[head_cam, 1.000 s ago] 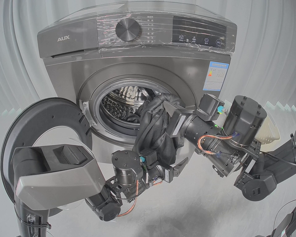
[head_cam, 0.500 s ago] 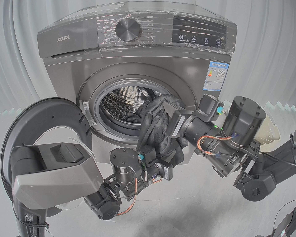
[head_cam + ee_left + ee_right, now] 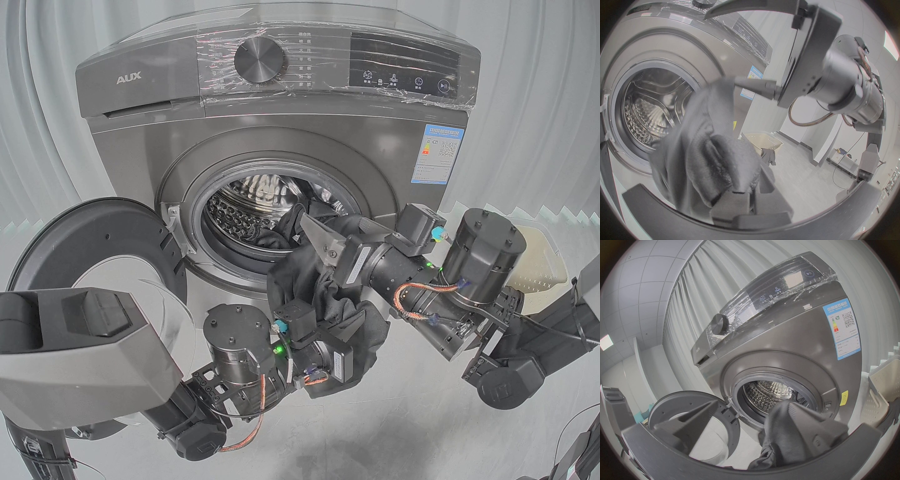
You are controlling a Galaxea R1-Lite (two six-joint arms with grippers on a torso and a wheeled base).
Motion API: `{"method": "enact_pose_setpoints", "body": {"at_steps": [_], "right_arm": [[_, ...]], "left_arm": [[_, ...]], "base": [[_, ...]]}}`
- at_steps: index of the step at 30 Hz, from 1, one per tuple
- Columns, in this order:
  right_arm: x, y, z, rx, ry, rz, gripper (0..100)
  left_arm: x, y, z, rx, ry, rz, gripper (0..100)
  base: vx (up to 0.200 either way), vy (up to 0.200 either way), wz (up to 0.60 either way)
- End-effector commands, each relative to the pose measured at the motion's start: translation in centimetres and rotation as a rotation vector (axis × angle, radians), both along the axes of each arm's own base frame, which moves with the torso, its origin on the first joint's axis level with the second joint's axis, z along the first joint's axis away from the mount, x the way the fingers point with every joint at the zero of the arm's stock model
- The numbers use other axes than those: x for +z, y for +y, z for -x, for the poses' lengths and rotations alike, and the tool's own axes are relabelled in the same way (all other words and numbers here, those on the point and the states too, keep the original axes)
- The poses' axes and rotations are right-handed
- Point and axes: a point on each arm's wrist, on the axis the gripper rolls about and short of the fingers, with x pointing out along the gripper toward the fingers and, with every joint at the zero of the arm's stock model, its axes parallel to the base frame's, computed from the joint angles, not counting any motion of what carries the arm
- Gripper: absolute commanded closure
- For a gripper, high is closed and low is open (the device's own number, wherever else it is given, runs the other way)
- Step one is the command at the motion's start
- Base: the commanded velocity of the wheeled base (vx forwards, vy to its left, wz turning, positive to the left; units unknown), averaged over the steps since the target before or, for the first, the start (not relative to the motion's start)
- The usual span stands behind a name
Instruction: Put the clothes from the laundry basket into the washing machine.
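Left gripper (image 3: 753, 195) is pinching limp black fabric garment (image 3: 706, 150); right gripper (image 3: 720, 48) is gaping; garment may slip from grey washing machine (image 3: 281, 131).

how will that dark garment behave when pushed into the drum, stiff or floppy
Likely floppy: the dark garment sags in folds over the open right gripper. Probably light, being thin cloth. Its trailing end may catch on the drum rim.

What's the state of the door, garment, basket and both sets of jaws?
washing machine door: open, swung left.
dark garment: hanging at the drum mouth.
right gripper: jaws open, dark garment draped on it.
left gripper: jaws shut on the dark garment.
laundry basket: upright, dark cloth over its rim.
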Motion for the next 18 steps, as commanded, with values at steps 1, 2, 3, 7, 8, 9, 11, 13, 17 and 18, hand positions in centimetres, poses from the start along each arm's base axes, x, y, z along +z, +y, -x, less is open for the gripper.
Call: {"method": "enact_pose_setpoints", "body": {"at_steps": [1, 2, 3, 7, 8, 9, 11, 13, 17, 18], "right_arm": [[-0.5, -0.6, -0.7, -0.030, 0.009, 0.021, 0], [-0.5, -0.6, -0.8, -0.033, 0.009, 0.025, 0], [-0.4, -0.9, -0.9, -0.043, 0.006, 0.027, 0], [-0.7, -2.0, -1.4, -0.078, 0.013, 0.044, 0], [-0.9, -2.4, -1.5, -0.093, 0.015, 0.060, 0], [-1.2, -2.9, -1.6, -0.107, 0.017, 0.078, 0], [-1.5, -4.0, -1.9, -0.137, 0.017, 0.115, 0], [-2.2, -5.3, -1.9, -0.162, 0.035, 0.151, 0], [-3.6, -6.6, -1.6, -0.157, 0.068, 0.199, 0], [-4.4, -7.3, -1.4, -0.155, 0.088, 0.230, 0]], "left_arm": [[0.7, 0.7, -0.4, 0.024, -0.026, 0.005, 100], [0.9, 0.8, -0.5, 0.029, -0.032, 0.007, 100], [1.1, 1.0, -0.6, 0.038, -0.044, 0.008, 100], [2.2, 1.6, -0.9, 0.060, -0.072, 0.032, 100], [2.7, 1.9, -1.1, 0.070, -0.082, 0.039, 100], [3.0, 2.2, -1.3, 0.082, -0.089, 0.045, 100], [3.3, 2.9, -1.7, 0.105, -0.096, 0.051, 100], [3.8, 3.6, -2.1, 0.127, -0.109, 0.057, 100], [5.3, 4.6, -1.9, 0.144, -0.145, 0.081, 100], [5.9, 4.7, -1.7, 0.142, -0.157, 0.091, 100]], "base": [[0.000, 0.000, 0.00], [0.000, 0.000, 0.00], [0.000, 0.000, 0.00], [0.000, 0.000, 0.00], [0.000, 0.000, 0.00], [0.000, 0.000, 0.00], [0.000, 0.000, 0.00], [0.000, 0.000, 0.00], [0.000, 0.000, 0.00], [0.000, 0.000, 0.00]]}}
